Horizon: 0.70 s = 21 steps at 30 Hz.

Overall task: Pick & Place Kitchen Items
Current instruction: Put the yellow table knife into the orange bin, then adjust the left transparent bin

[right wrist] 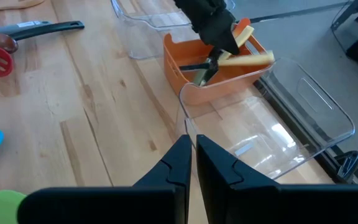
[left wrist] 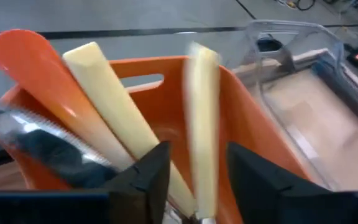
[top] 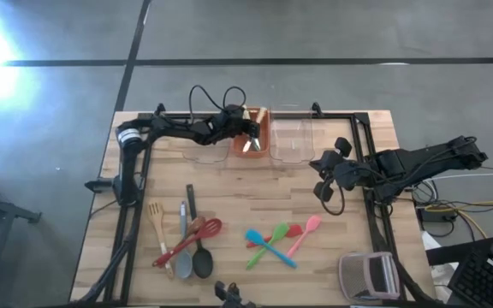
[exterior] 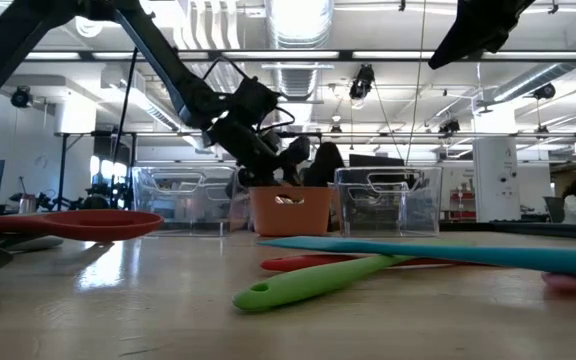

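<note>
- Here we see the left end effector (left wrist: 191, 171) over the orange bin (top: 251, 137) at the desk's far edge, its fingers (left wrist: 145, 177) parted around a pale wooden stick (left wrist: 202, 124) that stands in the bin; the stick is blurred, and we cannot tell whether they touch it.
- Beside it in the same bin lean a second pale stick (left wrist: 114, 106) and an orange spatula (left wrist: 39, 68).
- Clear bins (top: 292, 141) flank the orange one along the far edge.
- The right end effector (right wrist: 191, 163) is clenched shut and empty, hanging above the desk (top: 349, 231) toward the right edge, near the clear bin.
- Towards the near edge lie the large utensils (top: 187, 244) at left and the small coloured spoons (top: 281, 239) at centre.
- A grey-and-pink gadget (top: 369, 275) sits in the near right corner.
</note>
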{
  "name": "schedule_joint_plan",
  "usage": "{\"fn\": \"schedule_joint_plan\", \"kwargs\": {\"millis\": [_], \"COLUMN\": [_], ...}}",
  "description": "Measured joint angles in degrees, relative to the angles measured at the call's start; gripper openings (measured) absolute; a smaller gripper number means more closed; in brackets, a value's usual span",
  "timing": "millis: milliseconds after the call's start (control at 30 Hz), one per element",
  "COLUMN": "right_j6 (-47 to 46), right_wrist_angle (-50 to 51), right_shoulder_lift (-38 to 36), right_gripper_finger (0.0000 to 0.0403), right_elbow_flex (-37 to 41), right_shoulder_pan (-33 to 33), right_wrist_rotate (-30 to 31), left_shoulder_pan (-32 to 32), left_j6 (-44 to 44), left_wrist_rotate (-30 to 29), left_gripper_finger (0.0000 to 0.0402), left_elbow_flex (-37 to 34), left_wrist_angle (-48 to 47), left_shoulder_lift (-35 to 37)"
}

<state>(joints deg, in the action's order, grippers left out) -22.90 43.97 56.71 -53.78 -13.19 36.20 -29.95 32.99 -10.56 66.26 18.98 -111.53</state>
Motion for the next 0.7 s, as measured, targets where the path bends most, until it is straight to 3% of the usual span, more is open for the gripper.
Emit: {"fn": "schedule_joint_plan", "kwargs": {"millis": [267, 700], "right_j6": [-0.16, -0.61], "right_wrist_angle": [-0.3, -0.55], "right_shoulder_lift": [0.0, 0.0], "right_gripper_finger": [0.0018, 0.0018], "right_elbow_flex": [0.0, 0.0], "right_shoulder_pan": [-0.02, -0.02], "right_wrist_rotate": [-0.04, -0.21], "left_shoulder_pan": [-0.09, -0.07], "left_j6": [-3.62, -29.56], "left_wrist_rotate": [8.93, 2.94], "left_gripper_finger": [0.021, 0.0185], "left_elbow_flex": [1.89, 3.19], "left_wrist_angle": [-5.92, -50.44], "left_shoulder_lift": [4.94, 28.91]}}
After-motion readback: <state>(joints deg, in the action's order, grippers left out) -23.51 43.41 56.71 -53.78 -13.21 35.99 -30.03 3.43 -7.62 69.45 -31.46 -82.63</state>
